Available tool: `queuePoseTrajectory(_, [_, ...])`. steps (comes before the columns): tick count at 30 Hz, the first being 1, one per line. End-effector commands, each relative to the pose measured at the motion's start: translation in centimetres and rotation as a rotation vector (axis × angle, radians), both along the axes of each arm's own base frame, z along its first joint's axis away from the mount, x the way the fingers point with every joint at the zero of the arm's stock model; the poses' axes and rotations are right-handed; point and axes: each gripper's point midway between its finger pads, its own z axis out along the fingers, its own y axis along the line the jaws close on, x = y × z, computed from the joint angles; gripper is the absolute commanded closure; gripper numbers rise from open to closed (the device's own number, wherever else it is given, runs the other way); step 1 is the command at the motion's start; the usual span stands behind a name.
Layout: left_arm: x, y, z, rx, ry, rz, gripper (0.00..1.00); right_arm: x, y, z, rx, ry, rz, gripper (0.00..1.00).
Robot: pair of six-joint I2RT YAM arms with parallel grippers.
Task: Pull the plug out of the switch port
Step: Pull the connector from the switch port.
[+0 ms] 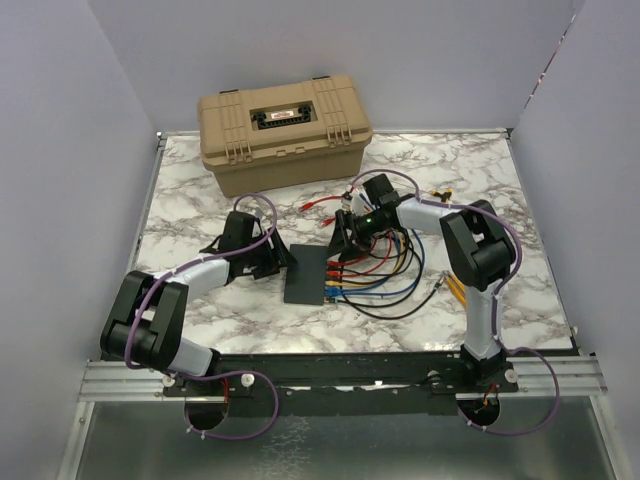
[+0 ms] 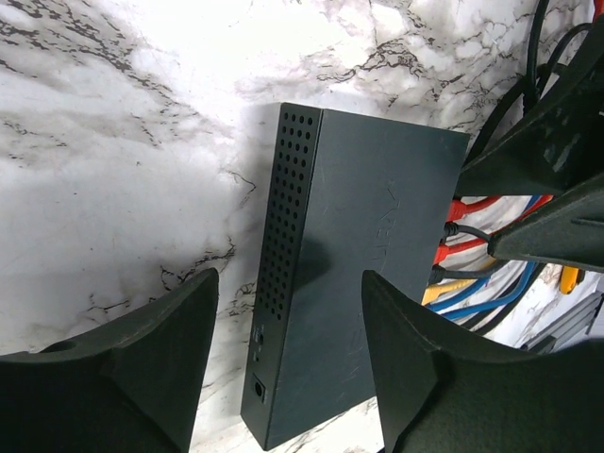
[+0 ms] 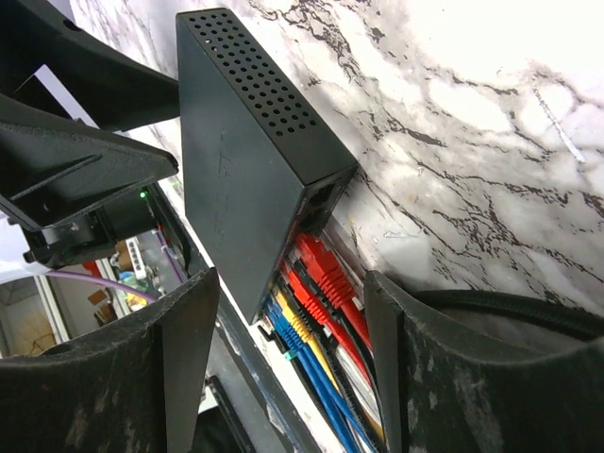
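Observation:
The switch (image 1: 305,277) is a flat black box lying mid-table; it also shows in the left wrist view (image 2: 359,255) and the right wrist view (image 3: 236,179). Several plugs (image 1: 333,280) sit in the ports along its right edge, among them a red plug (image 3: 326,269), a yellow one (image 3: 300,328) and a blue one (image 3: 281,330). My left gripper (image 2: 290,276) is open and straddles the switch's far-from-ports end, its left finger clear of the side. My right gripper (image 3: 288,283) is open over the plug row, fingers either side without touching.
A tan toolbox (image 1: 285,130) stands at the back of the marble table (image 1: 200,190). Coloured cables (image 1: 390,290) loop from the plugs toward the right arm. A loose red cable end (image 1: 315,203) and yellow cable ends (image 1: 455,288) lie nearby.

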Motion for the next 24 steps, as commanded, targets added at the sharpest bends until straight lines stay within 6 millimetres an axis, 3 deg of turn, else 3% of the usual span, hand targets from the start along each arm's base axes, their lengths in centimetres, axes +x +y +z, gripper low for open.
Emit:
queuePoseTrajectory(1, [-2.4, 0.7, -2.8, 0.031, 0.114, 0.001, 0.37, -0.7, -0.1, -0.3, 0.005, 0.072, 0.028, 0.34])
queuePoseTrajectory(11, [-2.2, 0.8, -3.0, 0.044, 0.115, 0.004, 0.4, -3.1, -0.6, 0.8, 0.023, 0.189, 0.066, 0.35])
queuePoseTrajectory(24, [-2.4, 0.7, -2.8, 0.032, 0.118, 0.015, 0.4, 0.5, -0.8, 4.2, 0.047, -0.041, -0.059, 0.21])
